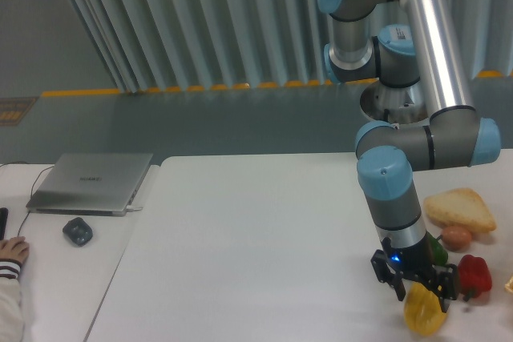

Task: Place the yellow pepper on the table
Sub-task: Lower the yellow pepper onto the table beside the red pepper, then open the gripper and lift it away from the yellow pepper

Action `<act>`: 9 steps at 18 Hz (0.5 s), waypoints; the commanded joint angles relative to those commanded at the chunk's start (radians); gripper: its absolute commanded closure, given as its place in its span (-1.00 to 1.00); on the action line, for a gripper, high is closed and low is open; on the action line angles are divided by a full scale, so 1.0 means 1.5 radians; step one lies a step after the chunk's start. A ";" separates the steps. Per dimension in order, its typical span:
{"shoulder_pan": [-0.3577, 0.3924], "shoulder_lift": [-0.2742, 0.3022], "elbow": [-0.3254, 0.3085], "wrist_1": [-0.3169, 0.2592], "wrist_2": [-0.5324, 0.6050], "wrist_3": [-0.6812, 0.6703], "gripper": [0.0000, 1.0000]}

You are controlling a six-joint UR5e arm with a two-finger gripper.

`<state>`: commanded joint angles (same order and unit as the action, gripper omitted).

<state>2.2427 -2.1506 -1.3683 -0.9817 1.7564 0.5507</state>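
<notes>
The yellow pepper (424, 315) is glossy and lobed, at the front right of the white table (240, 246). My gripper (422, 292) comes down on it from above, its black fingers on either side of the pepper's top, shut on it. The pepper sits at or just above the tabletop; I cannot tell whether it touches. The arm's wrist hides part of the green pepper (438, 250) behind it.
A red pepper (474, 275), a brown egg-like item (457, 237) and a slice of bread (459, 210) lie at the right. A closed laptop (92, 183), a mouse (77, 231) and a person's hand (11, 252) are on the left desk.
</notes>
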 joint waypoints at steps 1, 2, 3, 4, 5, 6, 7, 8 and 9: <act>0.000 0.000 0.000 0.000 0.000 0.000 -0.90; 0.000 0.001 0.000 0.000 -0.001 0.000 -0.90; 0.000 0.001 0.000 0.000 -0.001 0.001 -0.92; -0.001 0.001 -0.001 -0.001 0.000 0.003 -1.00; -0.001 0.004 0.000 -0.002 0.001 0.017 -1.00; -0.001 0.014 -0.003 -0.006 0.009 0.084 -1.00; 0.001 0.026 -0.013 -0.008 0.026 0.172 -1.00; 0.005 0.038 -0.017 -0.012 0.035 0.237 -1.00; 0.011 0.046 -0.021 -0.025 0.035 0.276 -1.00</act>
<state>2.2595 -2.0817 -1.4005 -1.0199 1.8086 0.9643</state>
